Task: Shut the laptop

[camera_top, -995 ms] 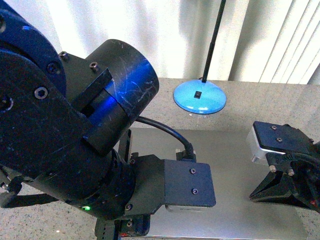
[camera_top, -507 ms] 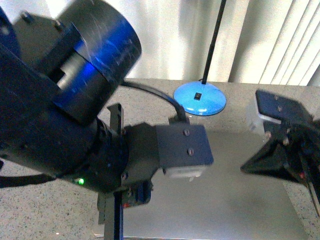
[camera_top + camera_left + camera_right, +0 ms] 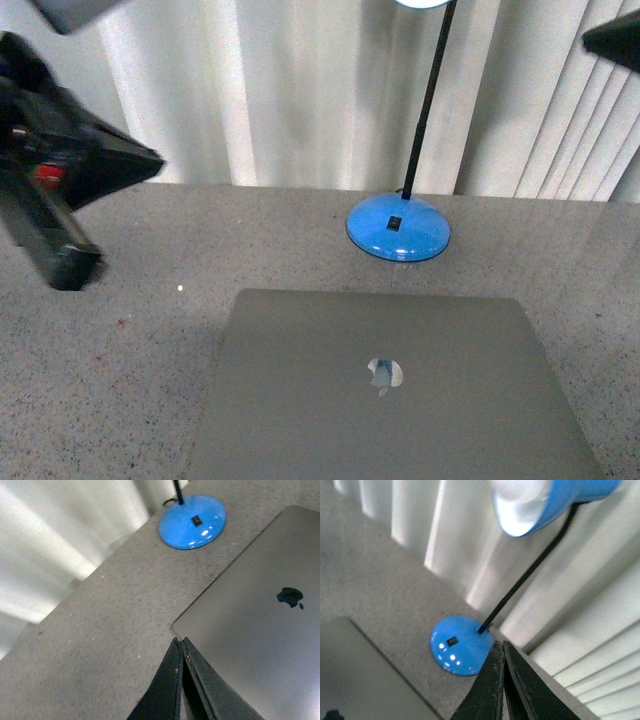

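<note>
The laptop point(image 3: 390, 390) lies flat and shut on the speckled table, its plain grey lid up with the shiny apple logo point(image 3: 384, 375) showing. It also shows in the left wrist view point(image 3: 260, 620) and at a corner of the right wrist view point(image 3: 360, 675). My left gripper point(image 3: 150, 158) is shut and empty, raised at the far left, clear of the laptop; its closed tips point(image 3: 180, 641) hang over the bare table left of the laptop. My right gripper point(image 3: 501, 644) is shut and empty, high up; only a dark tip point(image 3: 612, 38) shows at the top right of the front view.
A blue desk lamp stands behind the laptop: round base point(image 3: 398, 226), black stem point(image 3: 425, 100), blue shade point(image 3: 545, 500) overhead. White vertical blinds point(image 3: 300, 90) close off the back. The grey speckled tabletop point(image 3: 120, 360) runs out to the left.
Both arms have lifted up and apart, out of the middle of the front view. The closed laptop lid, mostly hidden behind them before, now shows in full.
</note>
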